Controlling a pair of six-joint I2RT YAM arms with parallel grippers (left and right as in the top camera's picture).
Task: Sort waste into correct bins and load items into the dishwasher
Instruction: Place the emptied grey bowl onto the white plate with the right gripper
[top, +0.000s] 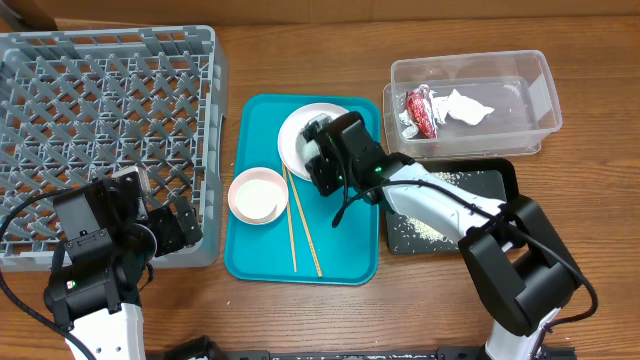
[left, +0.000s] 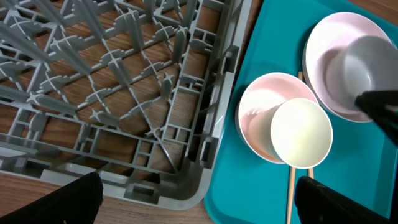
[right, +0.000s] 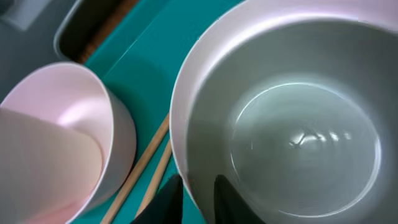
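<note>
Overhead: the right pincer (top: 320, 140) hides part of the white plate (top: 292, 140) on the teal tray (top: 350, 250).
Left wrist: the left pincer (left: 208, 200) is released, its tips cropped, beside the dish rack (left: 186, 180).
Right wrist: the glossy grey-green bowl (right: 298, 137) is cropped. The fingers (right: 231, 202) straddle its rim; clamping cannot be determined.

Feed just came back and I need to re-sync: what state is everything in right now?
dish rack: nothing visible inside.
grey-green bowl: empty, on white plate.
white plate: on teal tray.
pink bowl: holds white cup.
chopsticks: loose on tray.
clear tub: holds red wrapper, napkin.
black tray: rice scattered inside.
left gripper: open, empty.
right gripper: straddles bowl rim, grip unclear.
</note>
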